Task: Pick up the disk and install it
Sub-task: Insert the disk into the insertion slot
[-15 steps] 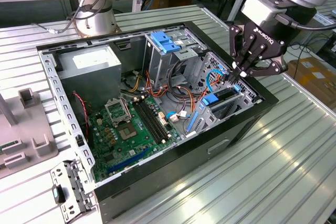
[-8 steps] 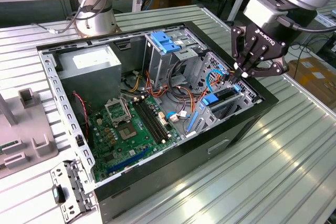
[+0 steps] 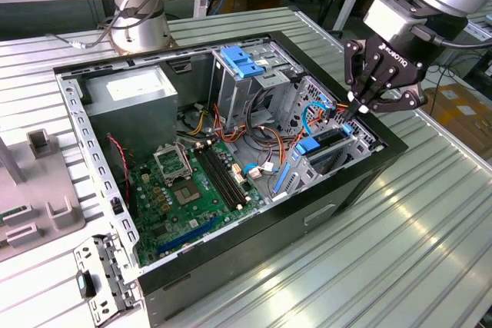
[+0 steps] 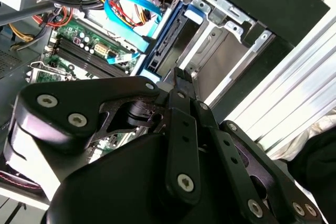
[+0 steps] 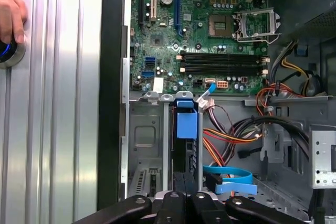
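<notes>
Hand (image 3: 356, 110) is shut, fingertips pinched together w/ nothing btwn them. In the exterior view it hangs at approx 3 o'clock over the open PC case (image 3: 254, 266). Disk (image 3: 327, 142) stands on edge in the metal bay just under the tips, blue frame round it. Can't tell if the tips touch its top edge. Green board (image 3: 184, 190) lies flat at 7 o'clock from the disk, grey power box (image 3: 131, 101) at approx 10, blue bracket (image 3: 242, 61) at 11. Case sits on the ribbed metal surface (image 3: 400, 251). In the first wrist view a person's hand (image 5: 10, 11) rests on a round knob (image 5: 8, 53) on that surface.
</notes>
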Tool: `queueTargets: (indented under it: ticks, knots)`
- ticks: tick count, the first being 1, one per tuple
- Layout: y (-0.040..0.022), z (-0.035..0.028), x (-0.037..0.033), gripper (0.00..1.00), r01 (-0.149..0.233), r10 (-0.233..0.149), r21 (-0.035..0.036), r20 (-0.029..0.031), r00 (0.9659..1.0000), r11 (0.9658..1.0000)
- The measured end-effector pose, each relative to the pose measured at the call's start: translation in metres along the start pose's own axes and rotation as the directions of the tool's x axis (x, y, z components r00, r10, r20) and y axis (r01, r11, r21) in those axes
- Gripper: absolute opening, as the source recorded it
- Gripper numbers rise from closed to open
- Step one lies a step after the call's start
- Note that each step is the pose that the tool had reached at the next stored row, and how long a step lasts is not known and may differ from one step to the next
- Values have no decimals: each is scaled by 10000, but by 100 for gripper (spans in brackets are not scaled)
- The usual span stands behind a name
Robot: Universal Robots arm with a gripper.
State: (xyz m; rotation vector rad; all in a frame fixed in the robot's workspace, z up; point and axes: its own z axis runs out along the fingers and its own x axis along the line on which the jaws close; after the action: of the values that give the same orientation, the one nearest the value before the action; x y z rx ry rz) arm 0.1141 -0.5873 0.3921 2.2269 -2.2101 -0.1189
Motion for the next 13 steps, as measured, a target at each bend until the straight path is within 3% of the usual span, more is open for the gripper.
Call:
queueTargets:
  ticks: [13]
  knots:
    - [-242,10,2,11,0,0,0,-7,10000,10000]
